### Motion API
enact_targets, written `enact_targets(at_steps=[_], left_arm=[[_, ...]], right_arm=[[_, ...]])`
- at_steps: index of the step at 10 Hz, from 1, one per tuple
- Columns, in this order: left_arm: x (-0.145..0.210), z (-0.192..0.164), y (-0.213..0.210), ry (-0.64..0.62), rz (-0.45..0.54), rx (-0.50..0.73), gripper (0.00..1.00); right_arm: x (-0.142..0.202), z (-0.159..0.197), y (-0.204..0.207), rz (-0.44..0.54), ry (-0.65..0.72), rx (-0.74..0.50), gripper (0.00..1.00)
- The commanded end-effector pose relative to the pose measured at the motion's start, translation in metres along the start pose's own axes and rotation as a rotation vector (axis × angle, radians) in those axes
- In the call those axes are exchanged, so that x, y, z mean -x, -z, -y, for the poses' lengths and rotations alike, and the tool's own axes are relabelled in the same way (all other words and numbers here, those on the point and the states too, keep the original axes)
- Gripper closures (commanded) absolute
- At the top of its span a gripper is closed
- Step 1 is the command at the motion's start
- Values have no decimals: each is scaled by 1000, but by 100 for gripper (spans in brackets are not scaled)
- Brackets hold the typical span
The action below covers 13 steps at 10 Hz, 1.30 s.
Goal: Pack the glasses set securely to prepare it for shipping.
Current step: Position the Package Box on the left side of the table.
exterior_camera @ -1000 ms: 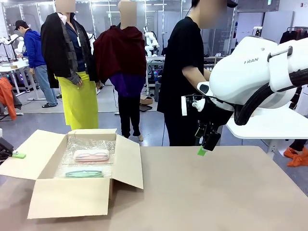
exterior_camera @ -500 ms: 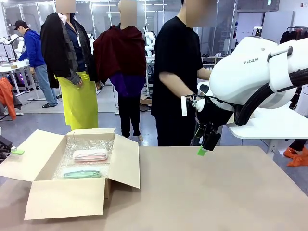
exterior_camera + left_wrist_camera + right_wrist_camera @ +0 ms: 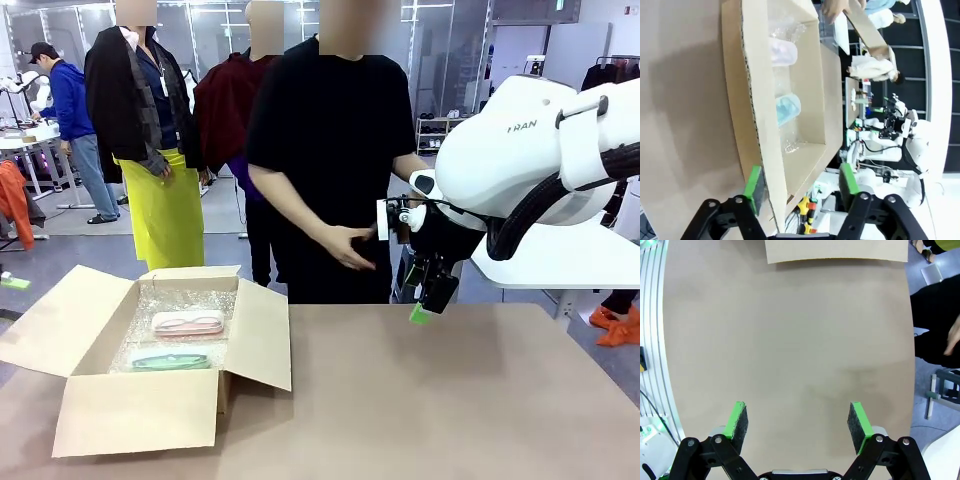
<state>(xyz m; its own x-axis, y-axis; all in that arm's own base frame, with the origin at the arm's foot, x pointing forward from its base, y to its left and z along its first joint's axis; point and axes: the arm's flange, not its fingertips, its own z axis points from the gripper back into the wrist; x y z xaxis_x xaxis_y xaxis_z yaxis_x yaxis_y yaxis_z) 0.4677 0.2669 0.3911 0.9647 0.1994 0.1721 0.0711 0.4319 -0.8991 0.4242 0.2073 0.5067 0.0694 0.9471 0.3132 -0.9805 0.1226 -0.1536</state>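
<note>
Glasses set in open cardboard box [image 3: 140, 410] at table's [image 3: 450, 400] left: pink case [image 3: 188, 322] farther from robot, mint case [image 3: 172, 362] nearer, parallel, long axes running left-right, both on bubble wrap [image 3: 150, 300]. Left gripper [image 3: 800, 187] beside box's outer flap, jaws apart, empty. Right gripper [image 3: 797, 422] over bare tabletop, jaws wide, empty. Person's hand [image 3: 350, 247] at far edge.

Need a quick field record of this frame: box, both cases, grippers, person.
box: open brown cardboard box, flaps out, on the table's left side
lining: clear bubble wrap
pink case: pink clear-plastic glasses case, inside, far side
green case: mint green clear-plastic glasses case, inside, near side
left gripper: open, holding nothing, by box wall
right gripper: open, over bare table
person: black-shirted person at far edge
</note>
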Motion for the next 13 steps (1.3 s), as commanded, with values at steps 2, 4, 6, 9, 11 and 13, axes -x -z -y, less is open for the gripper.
enact_targets(at_steps=[2, 4, 6, 9, 11, 13], left_arm=[[37, 44, -8, 101, 82, -146, 0], [60, 82, -15, 199, 123, -202, 0], [84, 112, -11, 308, 110, -221, 0], [99, 123, 16, 392, 73, -226, 0], [111, 131, 37, 472, 28, -234, 0], [125, 159, 73, 585, -63, -304, 0]], right_arm=[[-3, 0, -1, -9, 6, -3, 0], [-3, 0, -1, -9, 6, -3, 0], [-3, 0, -1, -9, 6, -3, 0], [-3, 0, -1, -9, 6, -3, 0], [-3, 0, -1, -9, 6, -3, 0], [-3, 0, -1, -9, 6, -3, 0]])
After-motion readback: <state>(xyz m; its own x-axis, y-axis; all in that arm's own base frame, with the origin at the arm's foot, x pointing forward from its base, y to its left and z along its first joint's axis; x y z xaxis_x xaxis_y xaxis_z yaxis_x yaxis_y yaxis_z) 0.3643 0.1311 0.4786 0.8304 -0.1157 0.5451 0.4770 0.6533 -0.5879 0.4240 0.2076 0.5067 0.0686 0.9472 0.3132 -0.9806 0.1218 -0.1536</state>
